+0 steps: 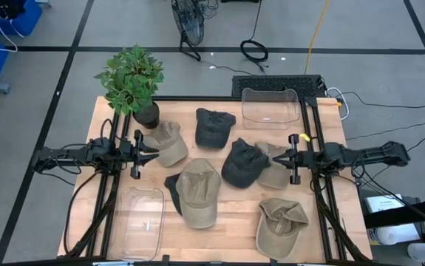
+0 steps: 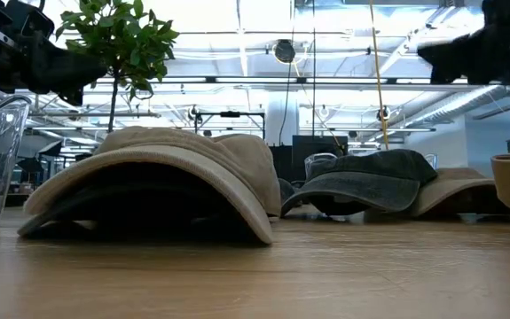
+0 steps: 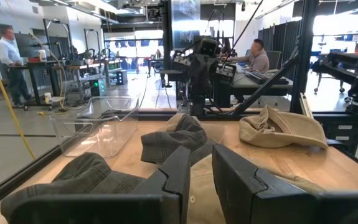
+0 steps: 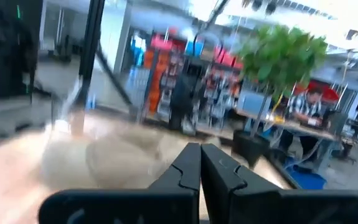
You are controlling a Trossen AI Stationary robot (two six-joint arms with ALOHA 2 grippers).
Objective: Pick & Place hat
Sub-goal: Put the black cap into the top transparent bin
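Note:
Several caps lie on the wooden table: a tan cap (image 1: 166, 144) by the plant, two dark caps (image 1: 213, 127) (image 1: 243, 162), a tan cap (image 1: 273, 174) beside the second, a tan cap (image 1: 199, 192) resting on a dark one, and an upturned tan cap (image 1: 280, 225). My left gripper (image 1: 153, 154) (image 3: 200, 169) hovers open, above the near edge of the tan cap by the plant. My right gripper (image 1: 279, 157) (image 4: 200, 163) hovers shut above the tan cap beside the dark one. In the low view both arms are high above the caps (image 2: 166, 177).
A clear bin (image 1: 270, 107) stands at the far edge and another (image 1: 140, 222) at the near left. A potted plant (image 1: 132, 81) stands at the far left corner, just behind the left gripper. Bare wood shows along the near edge (image 1: 234, 236).

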